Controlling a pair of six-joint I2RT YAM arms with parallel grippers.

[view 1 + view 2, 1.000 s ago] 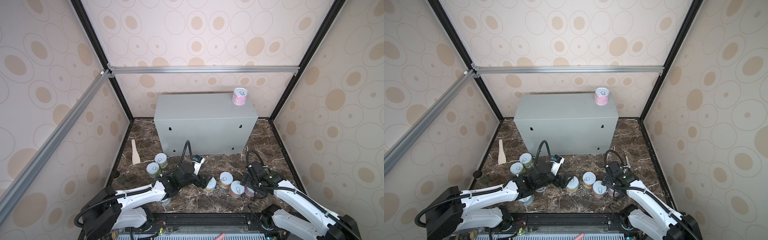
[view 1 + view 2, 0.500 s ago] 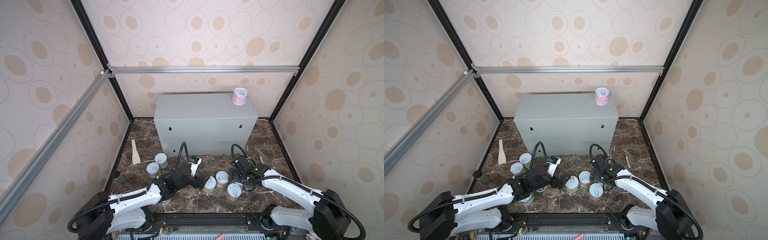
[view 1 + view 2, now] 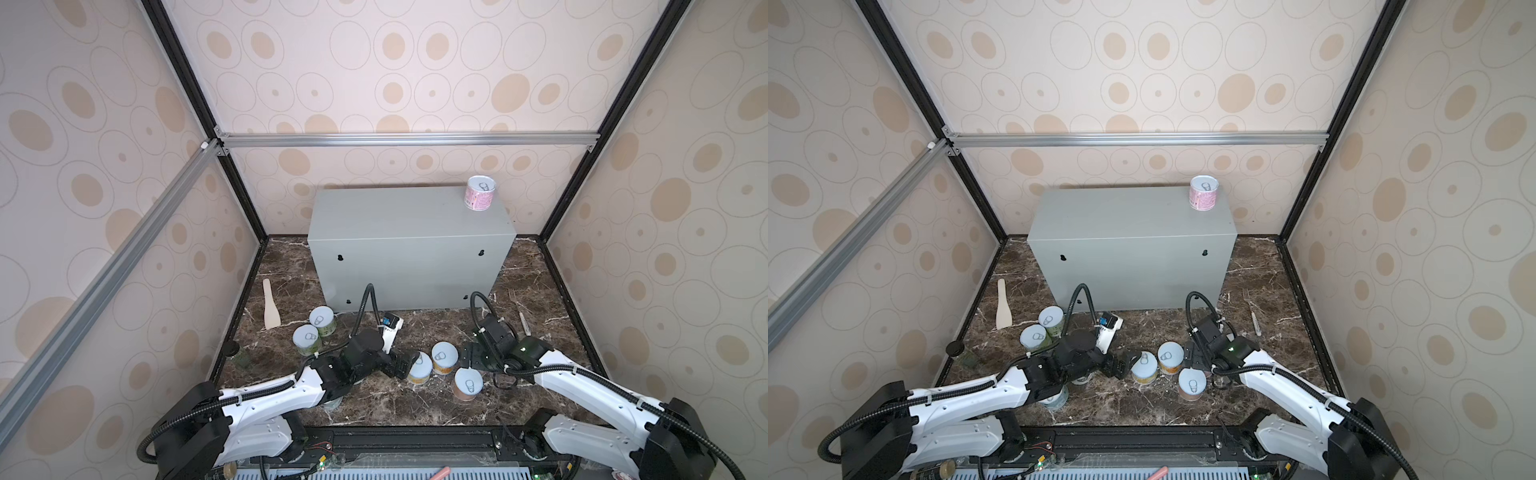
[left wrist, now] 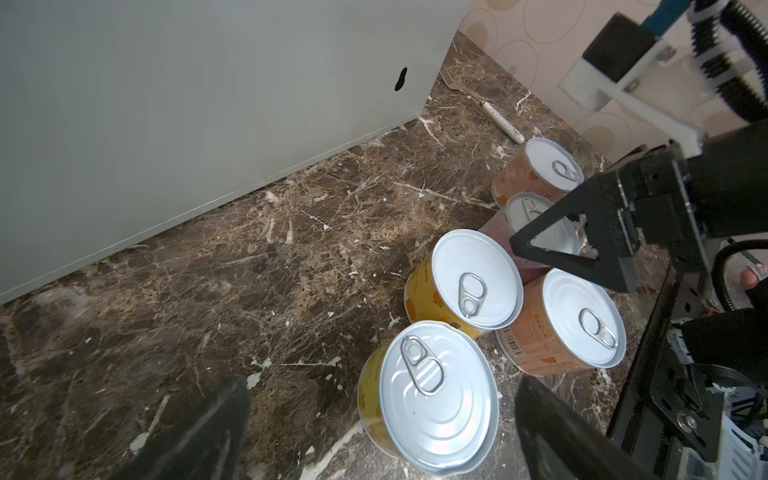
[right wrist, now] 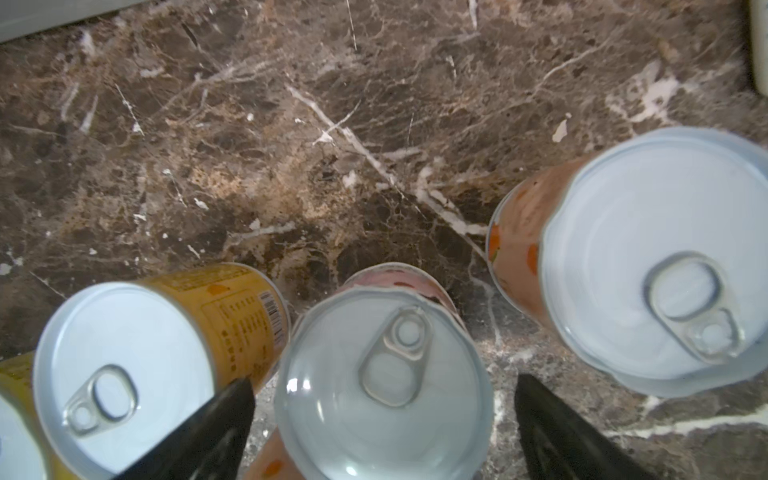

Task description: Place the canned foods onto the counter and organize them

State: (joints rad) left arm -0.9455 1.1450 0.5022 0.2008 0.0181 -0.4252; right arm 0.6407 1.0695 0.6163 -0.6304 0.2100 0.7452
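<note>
The counter [image 3: 409,245] is the grey box at the back, with one pink can [image 3: 480,193] upright on its right end. On the marble floor, my left gripper [image 4: 382,436] is open with a yellow can [image 4: 436,399] upright between its fingers, which stand apart from it. Beyond it stand a second yellow can [image 4: 469,282] and an orange can [image 4: 569,324]. My right gripper [image 5: 380,432] is open around a pink can [image 5: 382,374], with a yellow can [image 5: 145,353] and an orange can [image 5: 648,270] on either side. Two green cans [image 3: 313,330] stand further left.
A pale wooden spatula [image 3: 271,307] lies by the left wall and a fork [image 3: 521,316] near the counter's right front corner. A small dark jar [image 3: 241,355] sits at the left edge. Another can [image 3: 1054,397] shows partly under my left arm.
My right arm has swung left, from the right of the can cluster to over it. My left gripper edged back from the yellow can. Both grippers stayed open; the cans by the right one shifted left.
</note>
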